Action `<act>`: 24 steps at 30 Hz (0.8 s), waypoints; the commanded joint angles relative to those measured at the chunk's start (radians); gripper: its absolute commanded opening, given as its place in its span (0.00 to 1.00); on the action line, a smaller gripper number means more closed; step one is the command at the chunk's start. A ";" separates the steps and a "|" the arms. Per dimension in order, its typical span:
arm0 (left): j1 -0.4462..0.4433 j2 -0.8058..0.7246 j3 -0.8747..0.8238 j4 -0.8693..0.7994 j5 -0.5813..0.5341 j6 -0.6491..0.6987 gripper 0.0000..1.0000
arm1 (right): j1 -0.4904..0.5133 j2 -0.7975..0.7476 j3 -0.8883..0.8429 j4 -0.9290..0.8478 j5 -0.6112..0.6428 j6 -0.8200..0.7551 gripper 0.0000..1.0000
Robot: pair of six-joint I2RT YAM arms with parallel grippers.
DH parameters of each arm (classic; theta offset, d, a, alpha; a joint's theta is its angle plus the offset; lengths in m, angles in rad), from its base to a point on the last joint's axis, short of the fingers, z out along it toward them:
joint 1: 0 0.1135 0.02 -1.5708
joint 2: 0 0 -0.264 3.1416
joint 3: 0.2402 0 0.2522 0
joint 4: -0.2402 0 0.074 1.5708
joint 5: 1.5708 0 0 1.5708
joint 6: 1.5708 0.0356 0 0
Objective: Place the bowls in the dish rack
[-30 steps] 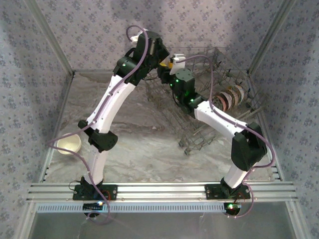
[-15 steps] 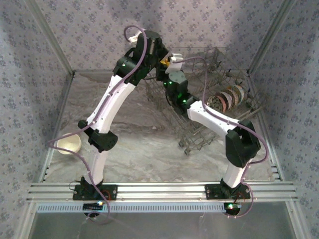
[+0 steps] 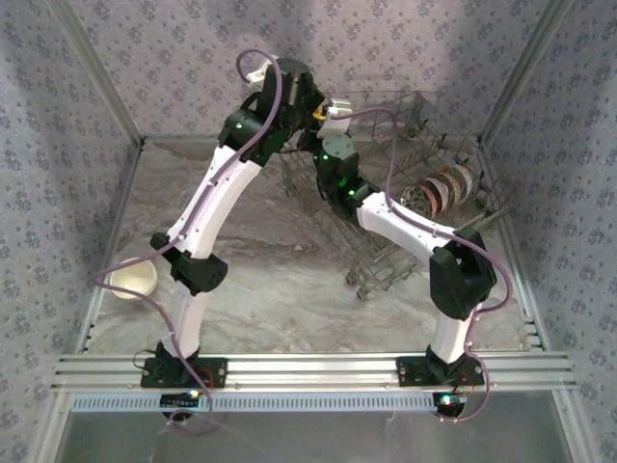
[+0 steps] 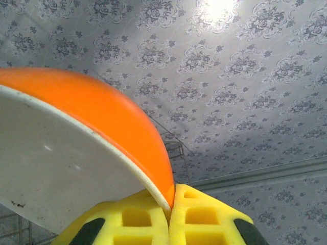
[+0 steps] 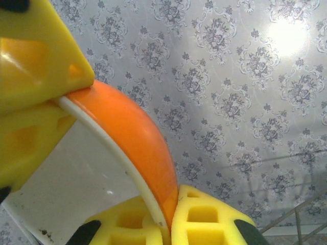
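Bowls caught mid-load: 1 plain cream bowl [image 3: 133,280] sits on the marbled table [image 3: 270,260], well to the left of both grippers and close beside the elbow of the left arm [image 3: 207,212]. At the far end, the left gripper [image 4: 171,204] is clamped on the rim of an orange bowl [image 4: 112,117], with its yellow pads [image 4: 204,214] pressed tight on either side of the white-lined edge. The bowl rises tilted up and to the left from that grip. Just to the right, the right gripper [image 5: 171,209] bites the same rim at another spot, so the 2 tools share 1 bowl. Beneath and to the right of the pair stands the dish rack [image 3: 405,111], its far left corner near the grippers. A row of patterned bowls [image 3: 439,191] stands on edge in its right part, well apart from both grippers.
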 commanded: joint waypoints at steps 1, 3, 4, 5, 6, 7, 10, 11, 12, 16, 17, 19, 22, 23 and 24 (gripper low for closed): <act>-0.010 -0.030 0.038 0.020 0.010 0.019 0.00 | 0.013 0.009 0.044 0.031 0.012 -0.056 0.00; -0.010 -0.030 0.038 0.021 0.015 0.020 0.01 | 0.014 0.010 0.048 0.023 0.019 -0.061 0.00; -0.010 -0.029 0.038 0.023 0.017 0.021 0.04 | 0.014 0.010 0.050 0.023 0.021 -0.065 0.00; -0.009 -0.029 0.038 0.024 0.019 0.024 0.06 | 0.014 0.010 0.050 0.023 0.024 -0.066 0.00; -0.010 -0.030 0.038 0.026 0.022 0.026 0.07 | 0.014 0.010 0.052 0.022 0.027 -0.069 0.00; -0.010 -0.029 0.038 0.027 0.024 0.029 0.08 | 0.014 0.008 0.051 0.023 0.033 -0.071 0.00; -0.010 -0.030 0.038 0.035 0.044 0.039 0.19 | 0.008 0.007 0.054 0.010 0.047 -0.068 0.00; -0.010 -0.031 0.038 0.044 0.057 0.049 0.23 | 0.004 0.004 0.055 0.009 0.052 -0.068 0.00; -0.010 -0.032 0.039 0.046 0.069 0.053 0.27 | 0.000 0.002 0.054 0.007 0.061 -0.067 0.00; -0.010 -0.041 0.040 0.053 0.103 0.082 0.38 | -0.025 -0.009 0.061 -0.022 0.091 -0.055 0.00; -0.009 -0.041 0.039 0.053 0.113 0.092 0.41 | -0.034 -0.012 0.062 -0.028 0.099 -0.048 0.00; -0.010 -0.042 0.038 0.046 0.136 0.102 0.48 | -0.047 -0.015 0.070 -0.047 0.109 -0.046 0.00; -0.009 -0.042 0.039 0.037 0.172 0.119 0.53 | -0.069 -0.016 0.085 -0.073 0.124 -0.045 0.00; -0.010 -0.043 0.039 0.039 0.181 0.131 0.56 | -0.079 -0.018 0.090 -0.083 0.128 -0.042 0.00; -0.010 -0.047 0.040 0.035 0.185 0.139 0.57 | -0.090 -0.019 0.098 -0.100 0.133 -0.038 0.00</act>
